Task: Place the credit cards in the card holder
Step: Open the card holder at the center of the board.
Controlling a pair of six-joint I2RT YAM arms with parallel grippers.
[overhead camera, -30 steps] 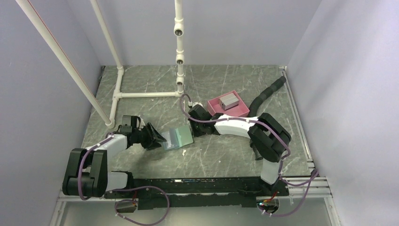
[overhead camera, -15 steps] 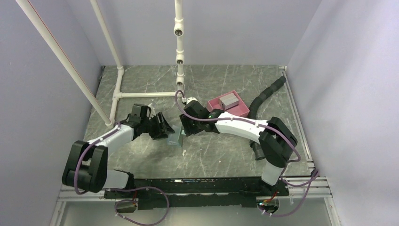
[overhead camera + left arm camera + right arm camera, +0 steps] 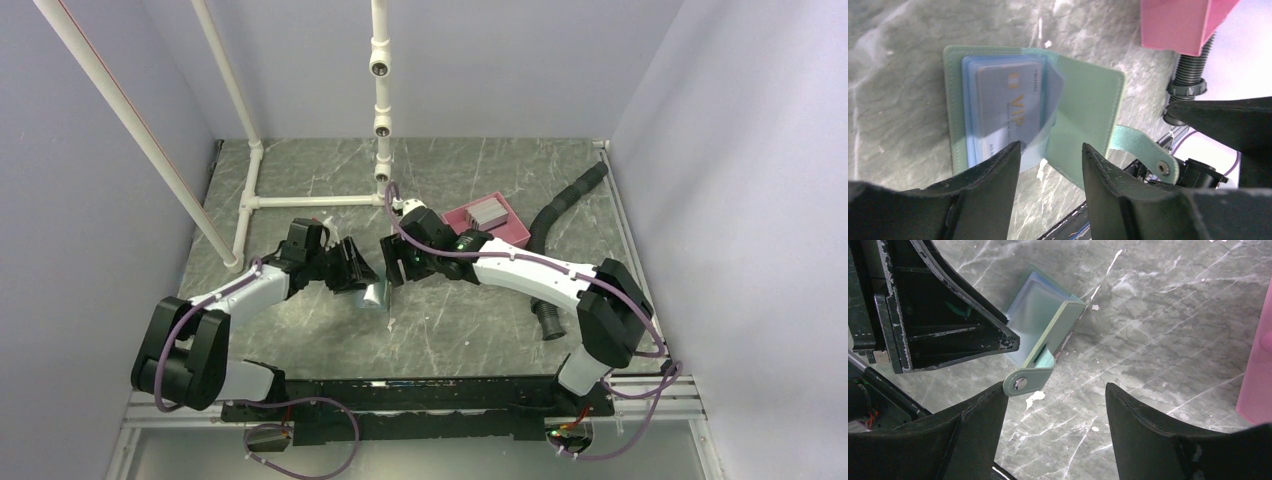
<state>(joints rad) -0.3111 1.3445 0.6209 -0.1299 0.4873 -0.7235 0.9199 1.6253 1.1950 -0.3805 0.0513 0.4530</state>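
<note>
The card holder (image 3: 1088, 112) lies half open on the marble, its grey-green cover raised and its snap tab (image 3: 1024, 382) sticking out. A grey credit card (image 3: 1008, 100) marked VIP sits in its clear blue sleeve. My left gripper (image 3: 1050, 150) is open just over the holder's near edge, its fingers on either side of the cover's corner. My right gripper (image 3: 1055, 390) stands open above bare table, its left finger beside the snap tab, with nothing between the jaws. In the top view both grippers, left (image 3: 360, 278) and right (image 3: 398, 270), flank the holder (image 3: 375, 294). More grey cards (image 3: 487, 212) lie in the pink tray.
The pink tray (image 3: 505, 235) stands behind the right arm, with a black corrugated hose (image 3: 565, 200) beside it. A white pipe frame (image 3: 300, 200) stands at the back left. Small white flecks (image 3: 1035, 397) lie on the table by the holder.
My right gripper has opened and drawn back a little. The holder has gone from lying flat open to half folded. My left gripper has moved right and up against it.
</note>
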